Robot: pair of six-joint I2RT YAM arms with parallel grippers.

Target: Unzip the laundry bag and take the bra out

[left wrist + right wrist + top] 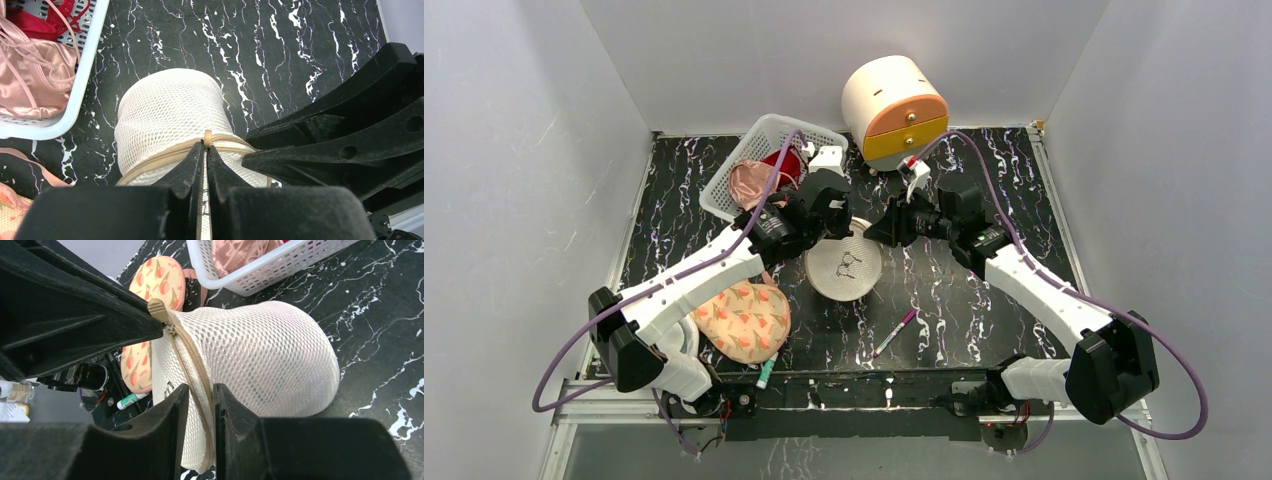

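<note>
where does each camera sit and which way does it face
Top external: above and behind the arms, looking down on the table; both arms show, left gripper and right gripper meeting at the laundry bag.
Left wrist: on the left arm, looking down its shut fingers at the bag's zip.
Right wrist: on the right arm, looking leftward across the bag; own fingers straddle the zip.
Shared: both wrist views show the bag, the white basket and the other gripper.
</note>
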